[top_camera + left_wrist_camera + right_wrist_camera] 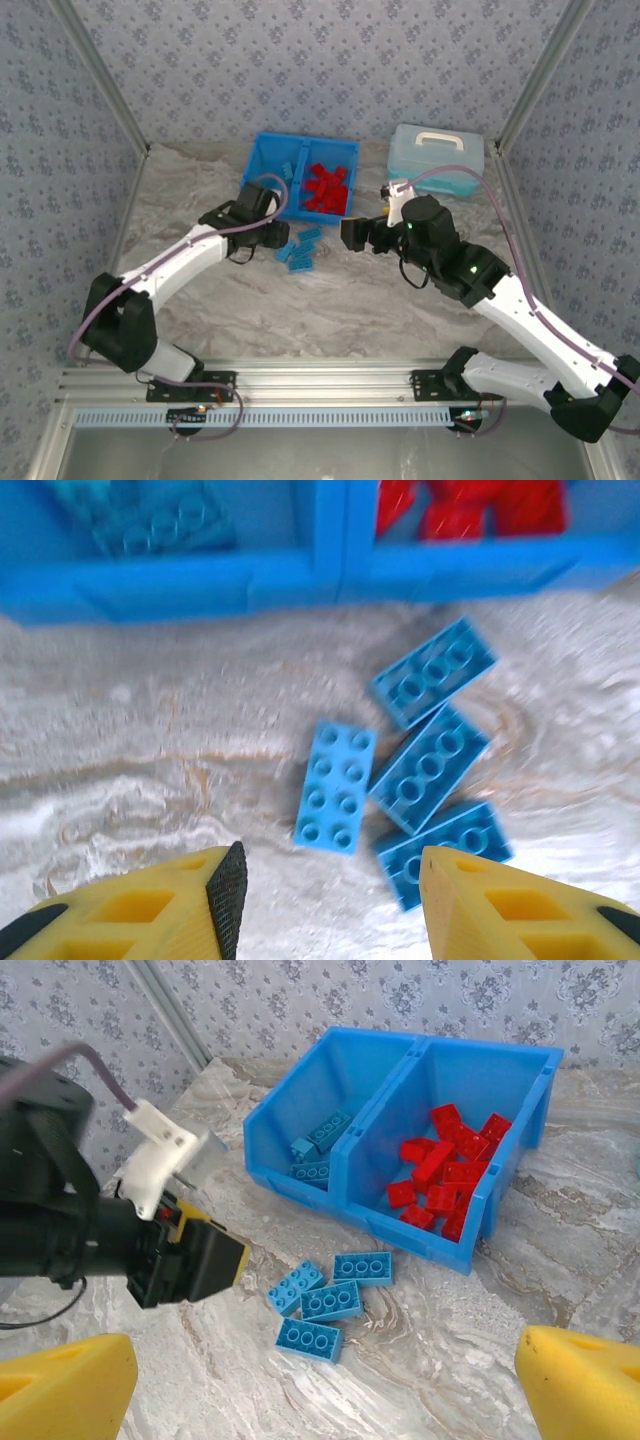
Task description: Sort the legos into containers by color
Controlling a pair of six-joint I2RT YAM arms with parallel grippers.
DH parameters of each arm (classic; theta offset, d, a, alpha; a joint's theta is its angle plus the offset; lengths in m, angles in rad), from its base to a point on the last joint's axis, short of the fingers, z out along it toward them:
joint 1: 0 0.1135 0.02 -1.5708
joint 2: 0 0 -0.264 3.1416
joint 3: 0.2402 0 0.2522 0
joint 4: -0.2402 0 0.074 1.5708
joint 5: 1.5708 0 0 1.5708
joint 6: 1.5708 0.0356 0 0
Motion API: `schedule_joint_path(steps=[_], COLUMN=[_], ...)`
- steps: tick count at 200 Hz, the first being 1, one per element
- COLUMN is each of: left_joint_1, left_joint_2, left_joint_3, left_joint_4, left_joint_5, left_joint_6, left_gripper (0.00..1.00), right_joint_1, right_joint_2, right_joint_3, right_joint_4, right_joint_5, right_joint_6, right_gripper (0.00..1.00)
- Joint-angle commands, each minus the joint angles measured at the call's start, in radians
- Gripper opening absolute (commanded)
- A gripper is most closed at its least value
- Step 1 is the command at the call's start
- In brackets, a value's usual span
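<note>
Several light blue legos (302, 248) lie loose on the marble table in front of the bright blue bin (262, 150). Its right compartment holds red legos (328, 188), and its left one holds a few blue legos (288, 168). My left gripper (328, 890) is open and hovers just short of the loose blue legos (337, 786), with nothing between its yellow fingers (455, 900). My right gripper (325, 1380) is open wide and stays back from the same cluster (330, 1300). The left gripper (190, 1260) shows to the cluster's left, and the bin wall (420, 1235) stands beyond.
A pale blue lidded case (437, 160) with a white handle stands at the back right, next to the bin. Patterned walls with metal posts close in the table on three sides. Bare marble lies between the arms' bases and the legos.
</note>
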Motion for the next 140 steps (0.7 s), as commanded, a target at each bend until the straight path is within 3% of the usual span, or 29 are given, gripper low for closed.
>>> schedule_joint_path(steps=[1,68,140], left_joint_1=[-0.002,0.019,0.020], left_joint_2=[0.059,0.245,0.327], left_joint_3=[0.018,0.080,0.070], left_joint_4=[0.031,0.054,0.050], left_joint_5=[0.000,0.078,0.105], left_joint_6=[0.023,0.045,0.061], left_gripper=[0.51,0.51,0.51], right_joint_1=[-0.005,-0.006,-0.006], right_joint_2=[0.008,-0.004,-0.015], right_joint_3=[0.000,0.000,-0.003], right_joint_4=[0.016,-0.012,-0.016], right_joint_5=[-0.017,-0.011,-0.001], right_joint_6=[0.013,0.024,0.022], right_gripper=[1.00,1.00,1.00])
